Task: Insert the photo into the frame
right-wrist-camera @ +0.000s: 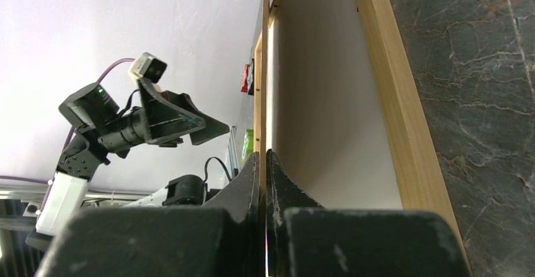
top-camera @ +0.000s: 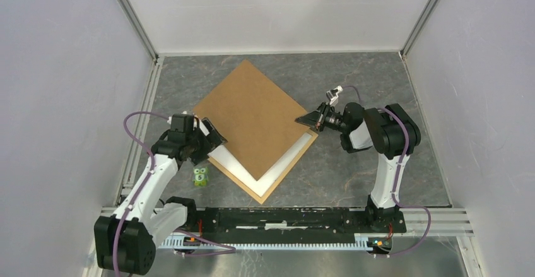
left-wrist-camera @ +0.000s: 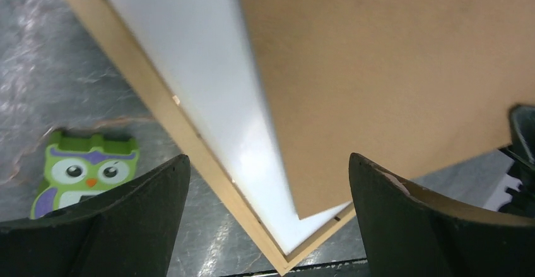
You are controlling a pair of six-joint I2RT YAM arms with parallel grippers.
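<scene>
At the left of the top view, the left gripper (top-camera: 214, 137) is held with its fingers spread wide and empty, just beside the left corner of the frame (left-wrist-camera: 187, 138), which lies flat on the tabletop (top-camera: 353, 75). In the middle, the photo (left-wrist-camera: 208, 56) is seen inside the frame, white back up, mostly covered by the crooked brown backing board (top-camera: 255, 116). At the right, the board's corner is pinched by the closed fingers of the right gripper (top-camera: 317, 120). The photo looks placed, so the board should next be turned straight and lowered in.
</scene>
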